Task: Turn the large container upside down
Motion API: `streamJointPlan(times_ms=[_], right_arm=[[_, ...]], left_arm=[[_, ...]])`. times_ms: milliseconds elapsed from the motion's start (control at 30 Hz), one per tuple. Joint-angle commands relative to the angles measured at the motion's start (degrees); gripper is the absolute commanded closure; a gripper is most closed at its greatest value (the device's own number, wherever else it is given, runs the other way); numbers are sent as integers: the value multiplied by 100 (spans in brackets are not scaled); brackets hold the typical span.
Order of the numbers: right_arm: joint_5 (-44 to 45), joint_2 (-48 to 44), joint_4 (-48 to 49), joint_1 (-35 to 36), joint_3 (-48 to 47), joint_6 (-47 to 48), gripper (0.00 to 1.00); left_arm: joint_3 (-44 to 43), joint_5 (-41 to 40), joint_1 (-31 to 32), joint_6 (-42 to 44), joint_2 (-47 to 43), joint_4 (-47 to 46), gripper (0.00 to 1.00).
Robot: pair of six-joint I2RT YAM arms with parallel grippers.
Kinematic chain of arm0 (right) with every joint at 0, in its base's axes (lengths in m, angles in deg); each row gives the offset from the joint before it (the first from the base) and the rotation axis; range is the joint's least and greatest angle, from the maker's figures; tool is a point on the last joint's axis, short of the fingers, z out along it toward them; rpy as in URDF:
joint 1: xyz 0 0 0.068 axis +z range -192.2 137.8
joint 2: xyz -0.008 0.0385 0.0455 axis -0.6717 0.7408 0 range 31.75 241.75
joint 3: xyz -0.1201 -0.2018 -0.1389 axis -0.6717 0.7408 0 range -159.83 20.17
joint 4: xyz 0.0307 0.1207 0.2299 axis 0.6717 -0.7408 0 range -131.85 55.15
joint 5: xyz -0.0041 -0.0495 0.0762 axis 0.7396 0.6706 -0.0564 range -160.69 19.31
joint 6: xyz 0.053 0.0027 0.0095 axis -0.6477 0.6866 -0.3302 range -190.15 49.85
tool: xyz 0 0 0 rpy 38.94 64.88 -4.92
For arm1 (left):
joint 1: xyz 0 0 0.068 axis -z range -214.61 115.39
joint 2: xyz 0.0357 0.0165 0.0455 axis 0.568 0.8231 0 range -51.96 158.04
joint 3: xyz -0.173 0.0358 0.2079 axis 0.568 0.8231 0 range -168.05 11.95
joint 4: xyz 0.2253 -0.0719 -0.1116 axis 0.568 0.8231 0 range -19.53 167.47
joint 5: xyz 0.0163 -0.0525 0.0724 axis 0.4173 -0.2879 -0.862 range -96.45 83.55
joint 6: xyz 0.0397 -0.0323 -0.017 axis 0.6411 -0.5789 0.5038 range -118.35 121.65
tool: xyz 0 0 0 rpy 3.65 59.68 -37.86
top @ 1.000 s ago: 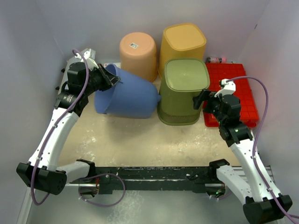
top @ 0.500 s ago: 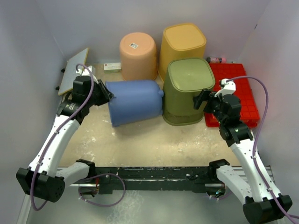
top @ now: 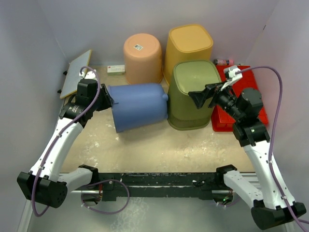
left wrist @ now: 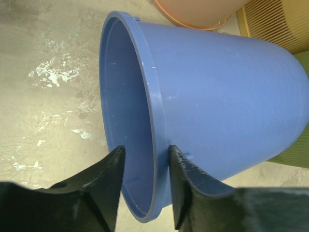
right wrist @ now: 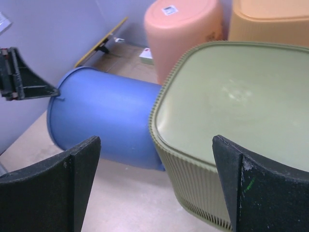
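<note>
Lying sideways on the surface (top: 159,145), blue bucket (top: 137,106), left hand (left wrist: 145,150) loosely parted astride its rim, right hand (right wrist: 155,142) spread wide

Both arms are built of white shell links joined by black joint housings. The left arm (top: 58,140) ends in a black base block at seven o'clock of the overhead view, and the right arm (top: 263,164) in one at five o'clock. A thin purple cable (top: 98,83) follows the left arm (the right cable (top: 280,96) bows out wider). The left hand (left wrist: 146,150) and right hand (right wrist: 157,145) are matte black, each with two broad wedge-shaped fingers. A small white fitting (top: 233,73) sits at the right wrist.
</note>
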Motion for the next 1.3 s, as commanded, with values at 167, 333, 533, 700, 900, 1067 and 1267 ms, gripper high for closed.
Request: streamJointPlan(times_ms=[167,333,533,700,900,1067,1267], right_arm=[[-5,1025,-312,1460,-1127,719,0],[1327,2140,-1079,2636,-2048,1040,0],[2226,3359,-1562,3079,-2864,664,0],[2978,4227,-2103,3239,-3504,487,0],[2683,4936,-2330,3231,-4106,261,0],[2597,5578,-2562,3210,-4729,212,0],[1992,5916,-2413,3111,-5018,75,0]], left_arm=[[-49,-821,-24,301,-130,546,97],[117,-1243,-24,374,-230,671,100],[523,-1686,-32,312,-396,726,100],[703,-1864,-41,199,-575,659,100],[605,-1981,-80,131,-448,856,100],[405,-2204,-115,319,-447,1031,100],[244,-2478,-207,661,-360,1217,100]])
